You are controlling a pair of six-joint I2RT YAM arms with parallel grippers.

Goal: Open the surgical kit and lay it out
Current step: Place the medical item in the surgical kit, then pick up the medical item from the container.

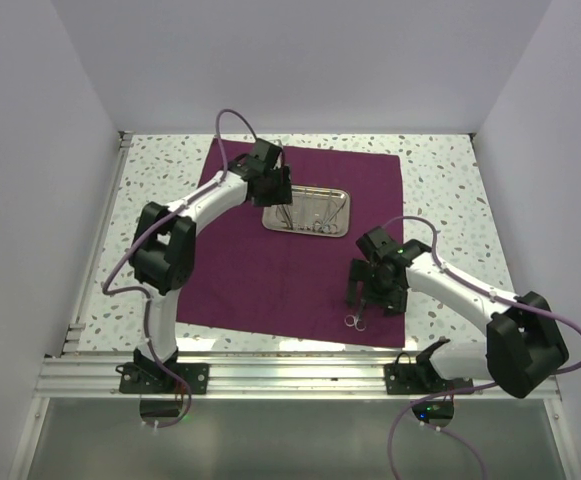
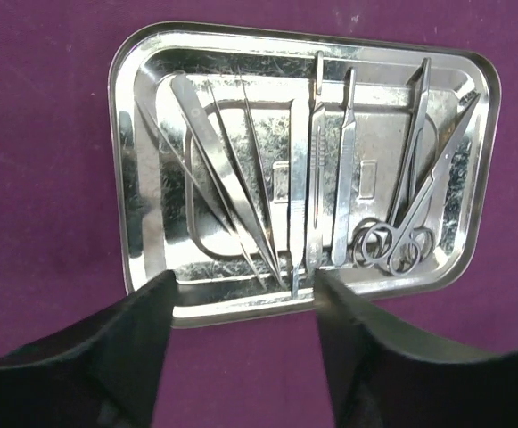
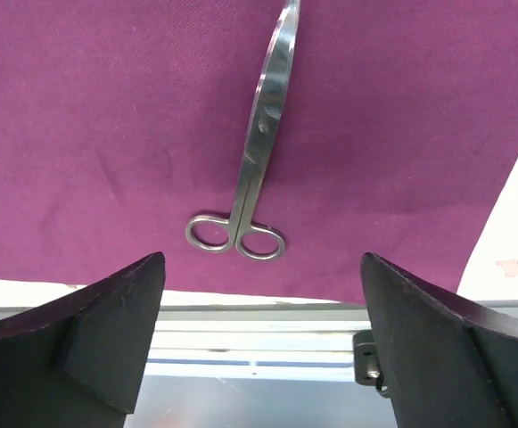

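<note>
Cloth wrap (image 1: 260,280): matt maroon fabric, fine weave.
Tray (image 2: 127,178): polished steel, mirror-glossy, finely scratched.
Scissors (image 3: 260,134): smooth bright metal.
Right gripper (image 3: 263,267): fingers (image 3: 98,339) matt black, plastic-looking.
Tabletop (image 1: 450,180), right of frame: speckled, stone-like.

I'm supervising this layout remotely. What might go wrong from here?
1. The tools in the tray lie packed together, some crossing; the open left gripper above them might pinch two at once.
2. The scissors rest near the cloth's near edge; the open right gripper could nudge them off it.
</note>
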